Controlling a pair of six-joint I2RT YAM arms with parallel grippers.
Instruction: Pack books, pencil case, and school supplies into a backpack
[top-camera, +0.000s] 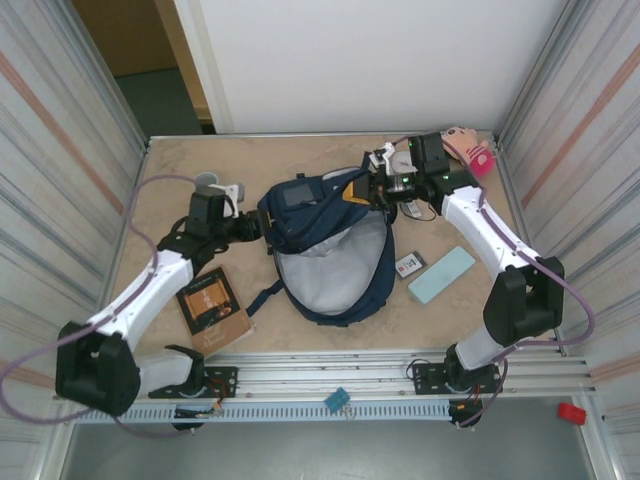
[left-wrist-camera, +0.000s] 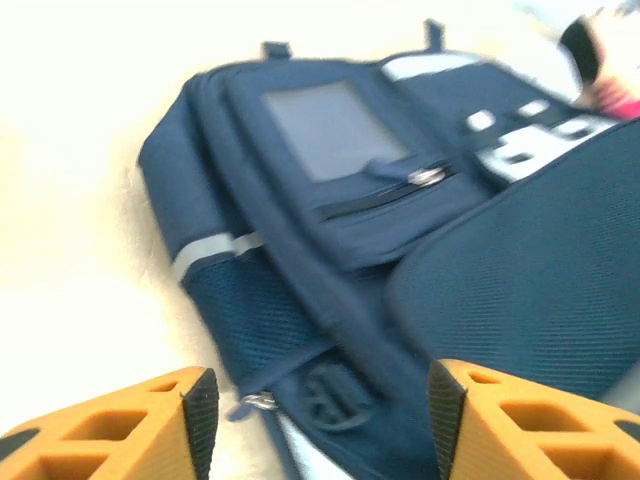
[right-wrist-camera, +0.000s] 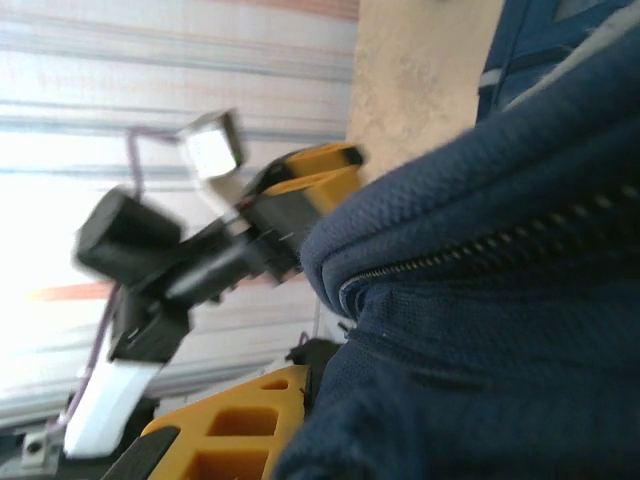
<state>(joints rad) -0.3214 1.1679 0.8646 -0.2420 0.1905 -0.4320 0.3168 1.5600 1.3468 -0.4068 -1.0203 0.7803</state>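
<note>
The navy backpack (top-camera: 325, 235) lies mid-table with its main pocket unzipped and the pale lining showing. My left gripper (top-camera: 258, 228) stands open at the pack's left side; its orange fingers (left-wrist-camera: 200, 410) straddle the side mesh and a strap without touching. My right gripper (top-camera: 372, 188) is shut on the backpack's upper right rim, and navy fabric (right-wrist-camera: 480, 300) presses against its one visible finger (right-wrist-camera: 240, 430). The dark book (top-camera: 212, 306) lies front left. The teal pencil case (top-camera: 441, 274) and a small white packet (top-camera: 410, 264) lie right of the pack.
A pink plush toy (top-camera: 468, 150) sits at the back right corner. A grey cup (top-camera: 208, 182) stands behind my left arm. Striped walls close in both sides. A metal rail (top-camera: 330, 378) runs along the front edge.
</note>
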